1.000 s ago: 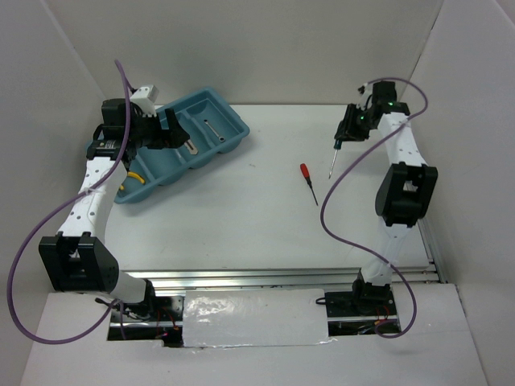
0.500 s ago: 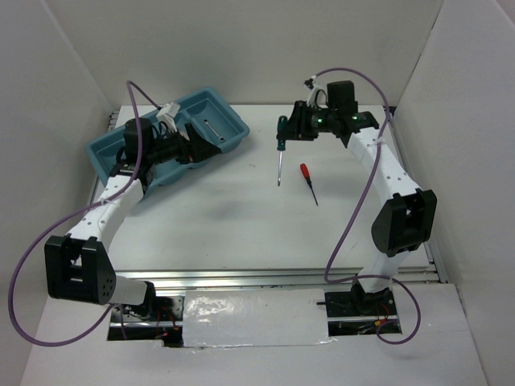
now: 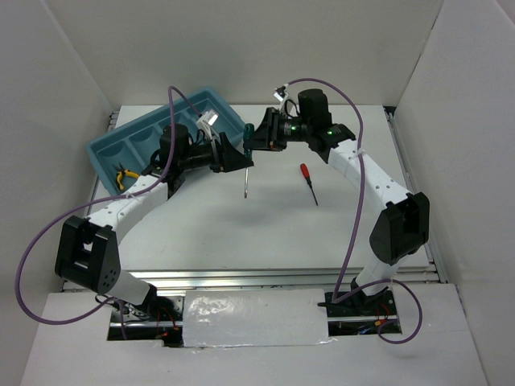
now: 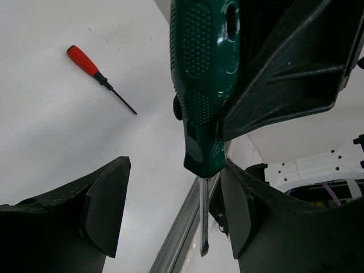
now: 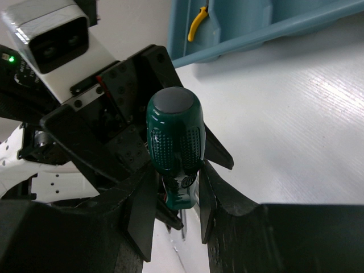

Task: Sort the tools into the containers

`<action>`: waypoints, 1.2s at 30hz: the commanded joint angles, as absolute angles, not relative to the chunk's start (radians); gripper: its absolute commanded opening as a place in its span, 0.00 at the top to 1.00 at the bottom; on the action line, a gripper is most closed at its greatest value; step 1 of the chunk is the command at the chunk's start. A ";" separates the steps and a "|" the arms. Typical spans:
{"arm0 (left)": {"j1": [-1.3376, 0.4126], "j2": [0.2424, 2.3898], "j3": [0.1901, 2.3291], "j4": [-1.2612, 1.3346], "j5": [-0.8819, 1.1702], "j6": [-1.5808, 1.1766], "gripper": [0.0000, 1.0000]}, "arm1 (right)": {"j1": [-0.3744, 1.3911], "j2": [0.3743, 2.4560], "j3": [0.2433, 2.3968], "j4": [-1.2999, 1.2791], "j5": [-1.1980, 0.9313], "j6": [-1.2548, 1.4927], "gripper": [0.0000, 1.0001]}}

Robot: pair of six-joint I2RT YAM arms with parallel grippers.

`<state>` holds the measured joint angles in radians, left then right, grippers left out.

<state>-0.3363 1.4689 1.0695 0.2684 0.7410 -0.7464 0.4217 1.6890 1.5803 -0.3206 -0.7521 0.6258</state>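
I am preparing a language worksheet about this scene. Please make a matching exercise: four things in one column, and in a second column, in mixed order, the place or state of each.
Things:
1. green-handled screwdriver
2. red-handled screwdriver
3. yellow-handled pliers
4. left gripper

Places or states:
A. lying on the table
B. inside the blue tray
C. jaws open, one on each side of a screwdriver
D. held in the air by the right gripper

Pairs: 1-D, 2-A, 3-B, 4-C
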 commanded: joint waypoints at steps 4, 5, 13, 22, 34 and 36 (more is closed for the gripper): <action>-0.328 1.496 1.143 0.334 0.735 -0.764 0.24 | 0.449 1.614 1.562 -0.241 -0.798 0.666 1.00; -0.331 1.497 1.149 0.333 0.739 -0.762 0.25 | 0.451 1.614 1.562 -0.242 -0.798 0.663 1.00; -0.330 1.503 1.172 0.331 0.747 -0.764 0.30 | 0.451 1.617 1.543 -0.239 -0.799 0.663 1.00; -0.333 1.516 1.195 0.292 0.764 -0.733 0.66 | 0.451 1.618 1.546 -0.239 -0.804 0.664 1.00; -0.135 1.390 1.105 0.193 0.746 -0.706 1.00 | 0.345 1.661 1.585 -0.348 -0.782 0.586 0.00; -0.054 1.393 1.130 0.123 0.715 -0.672 1.00 | 0.315 1.660 1.586 -0.376 -0.773 0.555 0.00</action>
